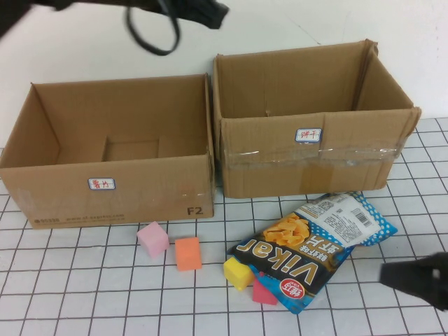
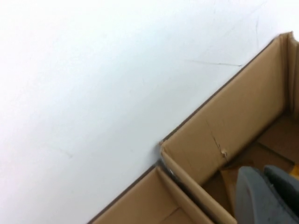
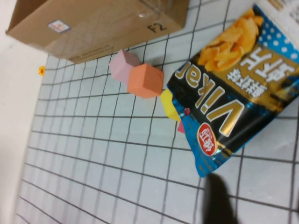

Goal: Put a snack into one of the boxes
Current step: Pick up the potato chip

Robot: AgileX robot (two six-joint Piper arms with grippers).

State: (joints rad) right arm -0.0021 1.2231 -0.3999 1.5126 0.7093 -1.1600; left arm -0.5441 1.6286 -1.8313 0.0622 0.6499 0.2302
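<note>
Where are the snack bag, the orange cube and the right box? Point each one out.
snack bag (image 1: 311,250), high view, on the dark "Viker" lettering.
orange cube (image 1: 187,253), high view, on its top face.
right box (image 1: 308,165), high view, on its front wall below the label.

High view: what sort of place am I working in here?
Probably a lab test bench: a gridded table, two labelled boxes, foam cubes, a snack bag. Left gripper above the boxes, right gripper beside the bag.

White gridded table (image 1: 84,280) carrying two open cardboard boxes, left box (image 1: 112,189) beside right box (image 1: 308,164); Vikar chip bag (image 1: 315,248) lying flat, pink cube (image 1: 152,239) beside orange cube (image 1: 187,253), yellow cube (image 1: 237,273) at the bag's corner.
</note>
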